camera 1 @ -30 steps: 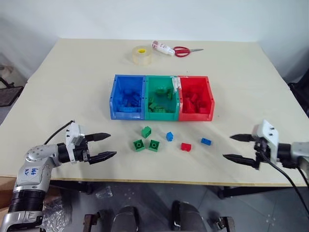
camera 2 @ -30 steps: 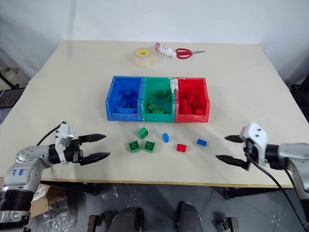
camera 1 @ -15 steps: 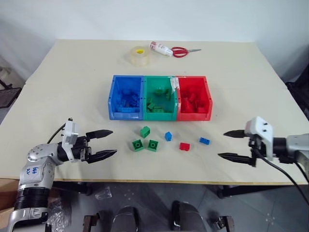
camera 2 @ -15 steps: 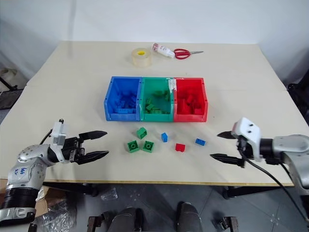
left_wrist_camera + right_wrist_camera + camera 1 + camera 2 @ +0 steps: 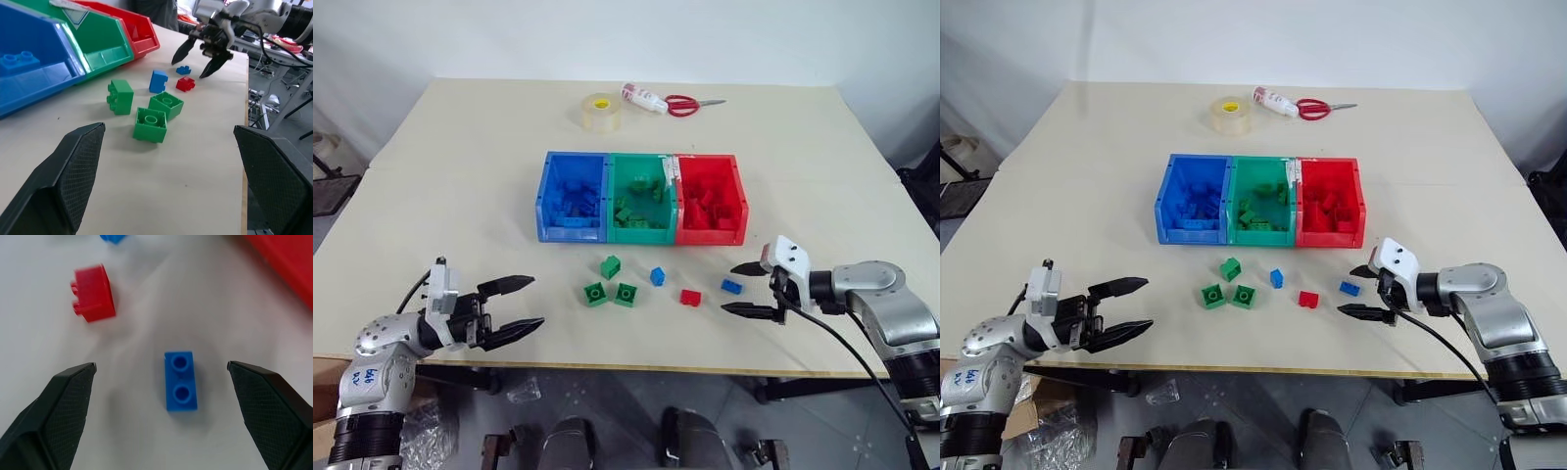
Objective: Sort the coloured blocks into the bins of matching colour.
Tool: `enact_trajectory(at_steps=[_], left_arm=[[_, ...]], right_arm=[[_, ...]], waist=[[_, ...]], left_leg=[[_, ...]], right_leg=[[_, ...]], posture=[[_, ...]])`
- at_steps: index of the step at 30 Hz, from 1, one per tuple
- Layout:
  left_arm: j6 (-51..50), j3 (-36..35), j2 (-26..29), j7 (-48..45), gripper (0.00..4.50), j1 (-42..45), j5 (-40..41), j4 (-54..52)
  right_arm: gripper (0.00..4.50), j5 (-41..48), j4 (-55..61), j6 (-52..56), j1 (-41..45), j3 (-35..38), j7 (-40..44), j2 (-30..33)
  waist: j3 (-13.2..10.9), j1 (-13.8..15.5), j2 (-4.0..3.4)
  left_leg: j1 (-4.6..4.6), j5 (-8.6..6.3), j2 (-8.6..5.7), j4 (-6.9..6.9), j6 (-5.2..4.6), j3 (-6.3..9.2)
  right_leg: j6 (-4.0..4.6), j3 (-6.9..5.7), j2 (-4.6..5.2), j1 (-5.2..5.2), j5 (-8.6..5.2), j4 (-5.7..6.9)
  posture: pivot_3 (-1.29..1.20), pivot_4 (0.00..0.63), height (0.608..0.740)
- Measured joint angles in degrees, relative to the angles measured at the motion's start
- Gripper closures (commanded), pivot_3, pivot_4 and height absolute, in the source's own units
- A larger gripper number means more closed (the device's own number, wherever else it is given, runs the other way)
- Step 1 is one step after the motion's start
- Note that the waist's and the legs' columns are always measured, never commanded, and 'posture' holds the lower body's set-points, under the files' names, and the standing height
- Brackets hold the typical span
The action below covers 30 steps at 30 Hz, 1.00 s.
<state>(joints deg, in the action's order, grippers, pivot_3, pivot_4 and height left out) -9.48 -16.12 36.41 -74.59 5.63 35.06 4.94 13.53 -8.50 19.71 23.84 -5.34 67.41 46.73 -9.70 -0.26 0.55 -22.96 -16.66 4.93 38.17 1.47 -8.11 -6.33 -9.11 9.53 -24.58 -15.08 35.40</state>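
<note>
Three joined bins stand mid-table: blue [image 5: 572, 233], green [image 5: 641, 235] and red [image 5: 710, 235], each with bricks inside. In front of them lie three green blocks [image 5: 609, 266] [image 5: 594, 293] [image 5: 626, 294], a blue block [image 5: 657, 276], a red block [image 5: 689, 297] and a flat blue block [image 5: 731, 285]. My right gripper [image 5: 730, 290] is open, angled down, its fingers either side of the flat blue block [image 5: 181, 380] without touching it. My left gripper [image 5: 537, 301] is open and empty near the front edge, left of the green blocks [image 5: 150, 125].
A tape roll [image 5: 601, 112], a small white bottle [image 5: 643, 96] and red-handled scissors [image 5: 690, 102] lie at the table's far side. The table's front edge [image 5: 636, 369] runs just below both grippers.
My right gripper has swung left and forward, down to the flat blue block. My left gripper has drawn back slightly toward the front edge. The blocks have not moved.
</note>
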Motion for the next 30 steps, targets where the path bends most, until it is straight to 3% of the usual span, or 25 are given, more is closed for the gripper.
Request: enact_trajectory(at_steps=[10, 11, 17, 24, 30], left_arm=[[0.17, -0.01, -0.36, -0.02, 0.00, 0.22, 0.46, 0.01], [0.19, -0.01, -0.36, -0.03, 0.00, 0.39, 0.46, 0.08], [0.51, 0.45, -0.79, -0.04, 0.00, 1.46, 0.45, 0.54], [1.42, 1.43, -1.81, -0.07, 0.00, 3.12, 0.33, 2.29], [2.06, 1.53, -1.96, -0.08, 0.00, 3.20, 0.31, 2.62]], right_arm=[[3.93, -1.99, -0.34, -0.27, 0.99, -0.41, -1.81, -1.16], [4.07, -1.99, 0.13, 0.16, 0.99, -0.41, -1.97, -1.26], [4.07, -0.90, 4.09, 2.91, 1.54, -0.41, -2.90, -3.44], [4.07, -0.26, 7.04, 6.58, 10.93, -1.36, -6.15, -9.55], [4.07, -1.68, 0.46, 3.69, 21.23, -5.69, -9.35, -21.15]], waist=[[0.02, -0.01, 0.03], [0.02, -0.01, 0.03], [0.01, -0.17, 0.02], [0.01, -0.24, 0.01], [0.00, -1.31, 0.00]], left_leg=[[0.02, 0.00, 0.00, 0.00, 0.01, -0.01], [0.02, 0.00, 0.01, 0.00, 0.01, -0.01], [0.02, 0.00, 0.01, -0.01, 0.01, -0.02], [0.01, -0.01, 0.02, -0.02, 0.02, -0.02], [-0.02, 0.00, 0.02, -0.01, 0.03, -0.06]], right_leg=[[0.00, 0.01, 0.00, 0.01, 0.00, 0.01], [0.00, 0.01, 0.00, 0.00, 0.00, 0.02], [0.00, 0.01, -0.01, -0.02, 0.00, 0.04], [0.01, 0.01, -0.01, -0.05, 0.00, 0.06], [0.01, 0.03, -0.01, -0.11, 0.00, 0.12]], posture=[[0.00, 0.150, 0.740], [0.00, 0.150, 0.740], [0.00, 0.150, 0.740], [0.00, 0.150, 0.740], [0.00, 0.150, 0.740]])
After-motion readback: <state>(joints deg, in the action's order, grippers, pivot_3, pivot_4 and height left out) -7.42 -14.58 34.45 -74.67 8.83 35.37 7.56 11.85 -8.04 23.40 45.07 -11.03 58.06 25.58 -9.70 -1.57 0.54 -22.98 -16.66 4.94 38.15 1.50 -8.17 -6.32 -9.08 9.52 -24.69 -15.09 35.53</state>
